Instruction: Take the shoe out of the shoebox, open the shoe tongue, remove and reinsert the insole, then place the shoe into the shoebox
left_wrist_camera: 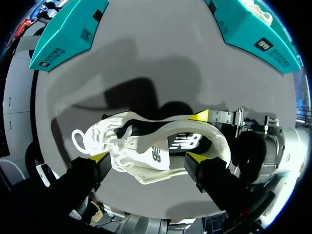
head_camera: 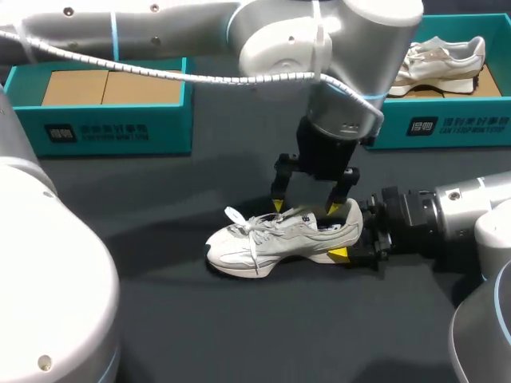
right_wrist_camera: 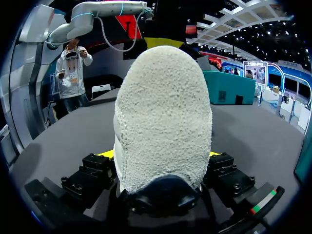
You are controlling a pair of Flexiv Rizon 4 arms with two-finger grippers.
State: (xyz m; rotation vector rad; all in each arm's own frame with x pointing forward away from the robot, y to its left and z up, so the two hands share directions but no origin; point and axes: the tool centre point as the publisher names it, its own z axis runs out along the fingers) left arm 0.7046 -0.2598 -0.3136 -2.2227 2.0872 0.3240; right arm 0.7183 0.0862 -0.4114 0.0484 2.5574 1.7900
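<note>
Head view shows the shoe (head_camera: 279, 239) lying on the bench (head_camera: 239, 335), near the middle, toe toward my left and heel toward my right. It is out of the box (head_camera: 112, 120), which stands well apart at the back left. The right jaws are pinching the heel. In the right wrist view the fuzzy heel fills the gap between the fingers, with a yellow tip (right_wrist_camera: 104, 154) against each side. The left jaws are spread wide over the shoe's opening, one tip (head_camera: 277, 205) by the laces (head_camera: 243, 223) and the other toward the heel collar; I cannot confirm that either touches. The left wrist view looks down into the mouth. The tongue (left_wrist_camera: 146, 158) is bunched forward, and the dark insole (left_wrist_camera: 187, 142) is seated inside. My assessment is that the shoe is light, with a soft, yielding upper over a stiffer sole. The heel counter should be the firmest place to steady it, as it is now held. I judge the insole to be thin and floppy, likely to bend or snag on the collar. It is best taken at its heel edge, where the opening is widest. The loose laces could catch on a tip. A second shoe (head_camera: 443, 57) sits in the back-right box (head_camera: 447, 128).
</note>
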